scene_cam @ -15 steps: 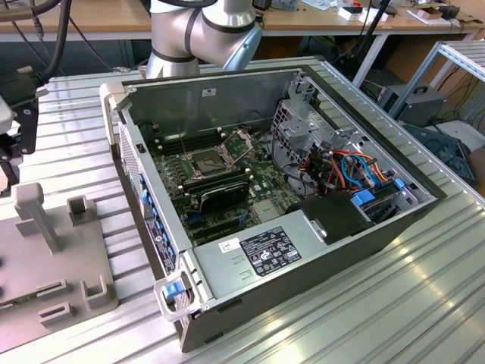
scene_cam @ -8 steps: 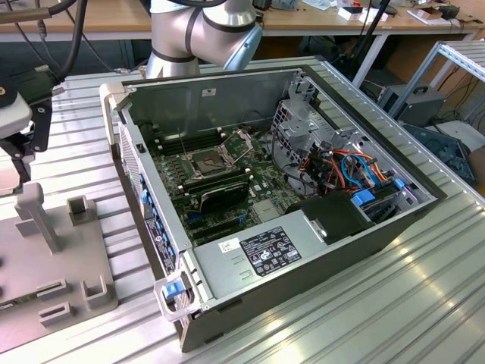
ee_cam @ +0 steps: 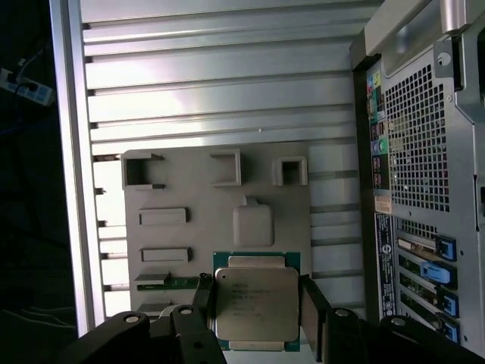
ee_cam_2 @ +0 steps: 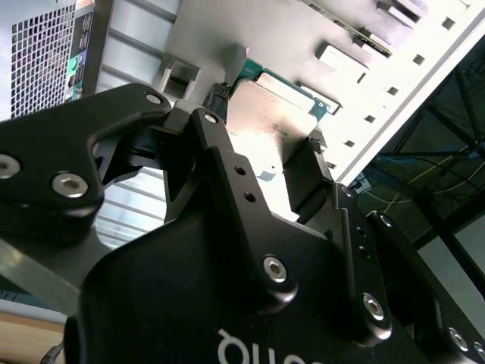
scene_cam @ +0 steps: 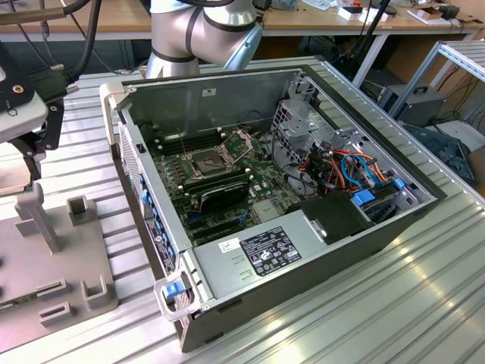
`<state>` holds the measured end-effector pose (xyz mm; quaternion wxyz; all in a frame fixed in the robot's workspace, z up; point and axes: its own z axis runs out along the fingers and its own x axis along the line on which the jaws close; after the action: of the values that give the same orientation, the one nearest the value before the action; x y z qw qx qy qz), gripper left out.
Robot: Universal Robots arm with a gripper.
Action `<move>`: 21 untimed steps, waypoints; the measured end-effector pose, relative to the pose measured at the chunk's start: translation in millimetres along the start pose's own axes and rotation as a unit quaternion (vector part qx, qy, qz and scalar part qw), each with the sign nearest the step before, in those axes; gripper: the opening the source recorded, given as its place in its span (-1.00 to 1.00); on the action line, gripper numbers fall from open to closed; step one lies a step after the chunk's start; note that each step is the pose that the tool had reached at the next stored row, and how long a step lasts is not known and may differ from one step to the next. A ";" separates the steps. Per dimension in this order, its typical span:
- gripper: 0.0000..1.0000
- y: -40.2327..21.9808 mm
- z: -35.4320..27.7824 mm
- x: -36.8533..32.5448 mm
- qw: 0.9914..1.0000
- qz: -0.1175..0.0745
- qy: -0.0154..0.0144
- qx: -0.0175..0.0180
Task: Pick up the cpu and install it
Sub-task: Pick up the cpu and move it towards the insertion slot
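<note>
While pinching the cpu point(ee_cam: 256, 307) by two of its sides, hangs above the grey tray point(ee_cam: 189, 189), closed just as far as the cpu is wide and no more. Talking here of the gripper point(ee_cam: 256, 297), seen in both wrist views with its two black fingers point(ee_cam: 203, 292) snug against the cpu's green edges.

Looks like the pick-up part is done: cpu up off the tray, dull silver top facing the cameras, held level. Not put in yet.

Over in the exterior view, can see the open computer case point(scene_cam: 220, 95) lying to the exterior view's right of the tray, with the socket point(scene_cam: 204, 161) on the board inside and its metal frame point(scene_cam: 239, 141) tipped up out of the way. Well apart from the cpu.

Probably calls for a slow, steady carry — keeping the cpu level, lining its corners up with the socket, then setting it down soft and straight. Best not to squeeze harder or tilt — might hurt the socket.
</note>
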<state>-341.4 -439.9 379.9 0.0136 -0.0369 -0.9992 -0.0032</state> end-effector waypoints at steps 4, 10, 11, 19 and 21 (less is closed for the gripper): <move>0.09 0.2 -0.1 -3.4 1.000 0.000 0.000 0.000; 0.09 0.6 -0.2 -8.4 1.000 0.000 0.000 0.000; 0.09 0.7 -0.2 -9.0 1.000 0.000 0.000 0.000; 0.09 0.9 -0.3 -11.8 1.000 0.000 0.000 0.000; 0.09 0.9 -0.3 -11.8 1.000 0.000 0.000 0.000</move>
<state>-329.6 -439.9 379.9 0.0136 -0.0369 -0.9992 -0.0032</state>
